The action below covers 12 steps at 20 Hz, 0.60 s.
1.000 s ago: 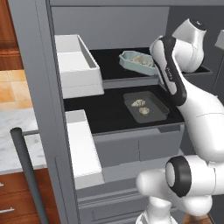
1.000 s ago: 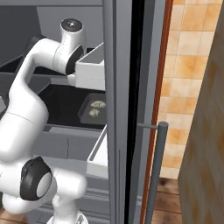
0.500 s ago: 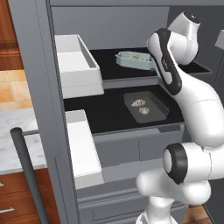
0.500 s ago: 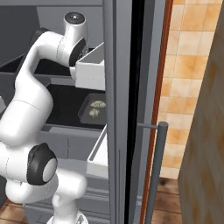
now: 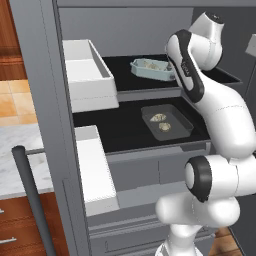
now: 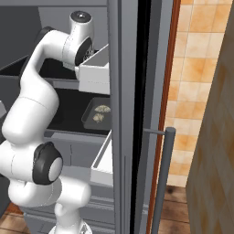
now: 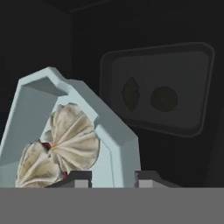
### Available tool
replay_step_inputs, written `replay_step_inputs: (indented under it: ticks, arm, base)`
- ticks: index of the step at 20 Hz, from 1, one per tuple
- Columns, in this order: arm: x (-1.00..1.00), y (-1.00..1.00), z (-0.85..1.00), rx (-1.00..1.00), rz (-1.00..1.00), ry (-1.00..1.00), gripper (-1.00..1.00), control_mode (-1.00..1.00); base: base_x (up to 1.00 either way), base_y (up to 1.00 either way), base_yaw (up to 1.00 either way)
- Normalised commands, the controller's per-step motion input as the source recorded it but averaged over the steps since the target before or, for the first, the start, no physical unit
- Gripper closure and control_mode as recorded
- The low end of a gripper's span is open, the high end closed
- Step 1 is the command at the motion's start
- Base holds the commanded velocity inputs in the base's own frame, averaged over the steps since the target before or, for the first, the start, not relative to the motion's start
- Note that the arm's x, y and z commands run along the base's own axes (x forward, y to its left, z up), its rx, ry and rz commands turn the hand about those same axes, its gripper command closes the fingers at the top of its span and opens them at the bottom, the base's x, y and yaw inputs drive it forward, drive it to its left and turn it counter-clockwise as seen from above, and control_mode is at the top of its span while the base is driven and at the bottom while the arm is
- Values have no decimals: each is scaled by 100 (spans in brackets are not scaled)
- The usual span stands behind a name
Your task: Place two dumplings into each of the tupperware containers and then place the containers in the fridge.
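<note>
In the left base view the pale blue-green rectangular tub (image 5: 152, 69), two beige dumplings inside, is seen on the upper black shelf of the tall grey fridge (image 5: 55, 125), at the level of the wrist and just to the side of the white arm; the see-through grey tub (image 5: 166, 121), also with two dumplings, is seen on the shelf below the hand. In the right base view the grey tub (image 6: 98, 114) is seen under the raised wrist, beside a white door bin (image 6: 96, 73); the fingers are hidden there. In the hand view the two-finger gripper (image 7: 113, 178) is seen directly over the blue-green tub's near rim, its tips set apart on either side of the wall, though contact cannot be told, so whether the rim is gripped or released cannot be told. The tub lies immediately ahead, its long axis running away and leftward; the folded dumplings (image 7: 65, 144) sit inside. Both tubs are judged shelved, with withdrawal remaining.
</note>
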Motion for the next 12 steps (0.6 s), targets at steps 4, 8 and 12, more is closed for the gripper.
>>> replay_step_inputs:
  ticks: [4, 8, 12]
  arm:
    - [-7, 0, 0, 0, 0, -3, -100, -100]
    - [-55, 0, -4, 0, 0, -36, -100, -100]
    - [-76, 0, 4, 0, 0, -29, -100, -100]
  base:
    - [0, 0, 0]
    - [0, 0, 0]
    - [0, 0, 0]
